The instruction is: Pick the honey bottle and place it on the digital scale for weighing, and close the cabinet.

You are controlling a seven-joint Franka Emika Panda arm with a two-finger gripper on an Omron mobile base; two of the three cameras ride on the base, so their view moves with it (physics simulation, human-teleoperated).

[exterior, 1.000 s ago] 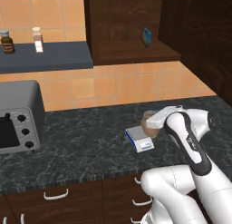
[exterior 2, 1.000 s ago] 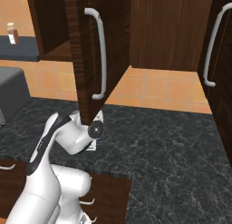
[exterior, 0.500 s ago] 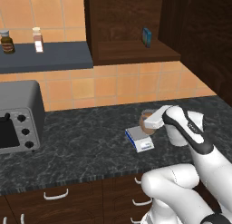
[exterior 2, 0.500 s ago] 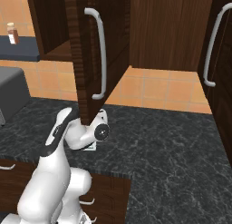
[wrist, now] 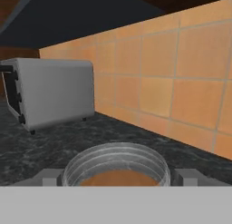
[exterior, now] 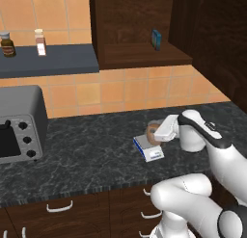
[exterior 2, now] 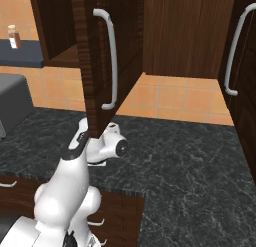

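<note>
The honey bottle (exterior: 153, 131), tan-brown with a pale lid, stands low over the back of the digital scale (exterior: 150, 152) on the dark counter; whether it touches the top plate I cannot tell. My gripper (exterior: 158, 133) reaches in from the right, shut on it. In the hand view the bottle's ribbed lid (wrist: 116, 164) sits right in front of my gripper (wrist: 117, 178), with one grey fingertip (wrist: 49, 176) on each side. The cabinet (exterior: 136, 28) hangs above with its door (exterior 2: 95, 71) swung open, and the silver handle (exterior 2: 111, 61) faces me.
A grey toaster oven (exterior: 18, 125) stands at the counter's left. Two bottles (exterior: 6, 43) stand on the blue-grey shelf (exterior: 53, 59). A small blue box (exterior: 156, 39) sits inside the cabinet. The open door hangs above my forearm (exterior 2: 75, 156). Another cabinet handle (exterior 2: 234, 51) is at the right.
The hand and the honey bottle have shifted slightly left over the scale. The arm's elbow has swung up and to the right.
</note>
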